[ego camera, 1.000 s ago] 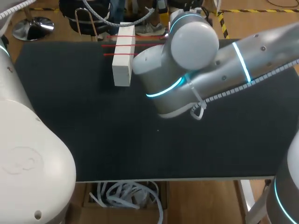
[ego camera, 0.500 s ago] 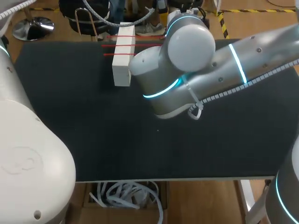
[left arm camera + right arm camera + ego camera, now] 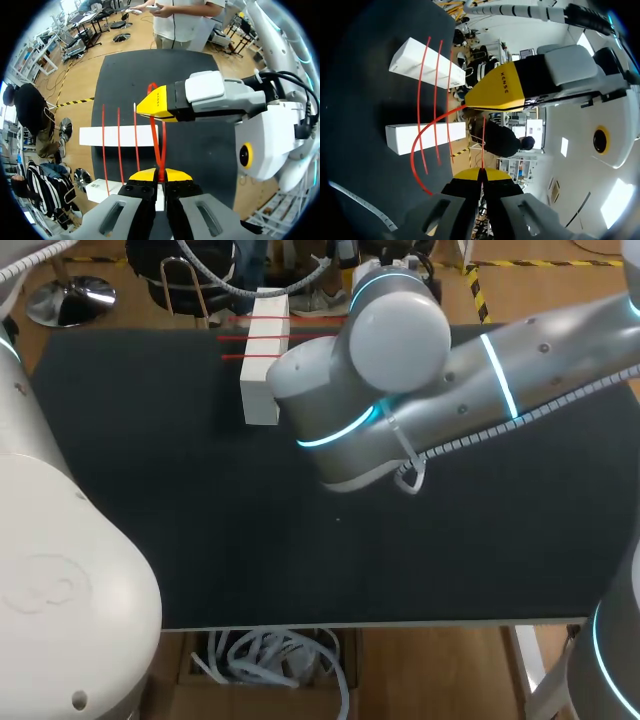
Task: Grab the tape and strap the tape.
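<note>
Item one, left arm: left jaws clenched on the red tape.
Item two, white block: on the far side of the table, with red straps already across it (three, by my left wrist view).
Item three, right arm: right jaws pinching the same tape, close ahead of my left ones.
Step, as I judge it: tape grabbed, strapping in hand.
Next: draw the strand taut over the block, beside the others, without letting it slip.
</note>
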You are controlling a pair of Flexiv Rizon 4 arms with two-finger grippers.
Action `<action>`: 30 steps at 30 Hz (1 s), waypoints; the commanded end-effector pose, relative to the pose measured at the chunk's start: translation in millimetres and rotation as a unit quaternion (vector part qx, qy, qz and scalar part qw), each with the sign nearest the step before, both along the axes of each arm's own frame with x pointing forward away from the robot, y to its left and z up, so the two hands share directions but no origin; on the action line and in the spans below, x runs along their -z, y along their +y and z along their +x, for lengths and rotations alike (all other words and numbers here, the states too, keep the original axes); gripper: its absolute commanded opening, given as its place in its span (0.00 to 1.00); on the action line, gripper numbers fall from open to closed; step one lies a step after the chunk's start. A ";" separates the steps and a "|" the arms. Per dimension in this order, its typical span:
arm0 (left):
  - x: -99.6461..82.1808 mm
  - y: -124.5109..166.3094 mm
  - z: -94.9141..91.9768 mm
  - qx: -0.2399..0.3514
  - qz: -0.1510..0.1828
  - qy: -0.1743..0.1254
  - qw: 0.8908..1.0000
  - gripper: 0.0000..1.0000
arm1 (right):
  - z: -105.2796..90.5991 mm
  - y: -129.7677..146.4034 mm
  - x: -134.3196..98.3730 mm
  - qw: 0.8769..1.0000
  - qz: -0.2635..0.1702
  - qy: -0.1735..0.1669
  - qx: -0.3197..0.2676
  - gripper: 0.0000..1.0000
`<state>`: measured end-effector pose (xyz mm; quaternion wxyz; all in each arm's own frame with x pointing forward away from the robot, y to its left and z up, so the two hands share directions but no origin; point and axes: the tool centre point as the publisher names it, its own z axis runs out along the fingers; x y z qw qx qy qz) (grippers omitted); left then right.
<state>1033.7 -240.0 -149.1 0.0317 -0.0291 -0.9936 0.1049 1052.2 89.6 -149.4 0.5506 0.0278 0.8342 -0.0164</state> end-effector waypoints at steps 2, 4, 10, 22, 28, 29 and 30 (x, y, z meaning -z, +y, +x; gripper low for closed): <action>-0.9 -0.4 0.1 -0.001 0.002 0.001 1.000 0.00 | -0.8 4.1 -2.2 1.000 0.003 0.006 -0.001 0.00; -0.9 -0.4 0.1 -0.001 0.002 0.001 1.000 0.00 | -0.2 5.0 -1.8 1.000 0.003 0.007 0.000 0.00; -0.9 -0.4 0.1 -0.001 0.002 0.001 1.000 0.00 | 1.9 8.2 -1.8 1.000 -0.001 0.006 -0.002 0.00; -0.9 -0.4 0.1 -0.001 0.002 0.001 1.000 0.00 | 2.2 16.1 -1.6 1.000 -0.001 0.010 -0.006 0.00; -0.9 -0.4 0.1 -0.001 0.002 0.001 1.000 0.00 | 2.7 16.9 -2.4 1.000 0.002 0.008 -0.006 0.00; -0.9 -0.4 0.1 -0.001 0.002 0.001 1.000 0.00 | 2.8 16.3 -3.1 1.000 0.002 0.008 -0.006 0.00; -0.9 -0.4 0.1 -0.001 0.002 0.001 1.000 0.00 | 3.0 14.9 -3.6 1.000 0.003 0.007 -0.005 0.00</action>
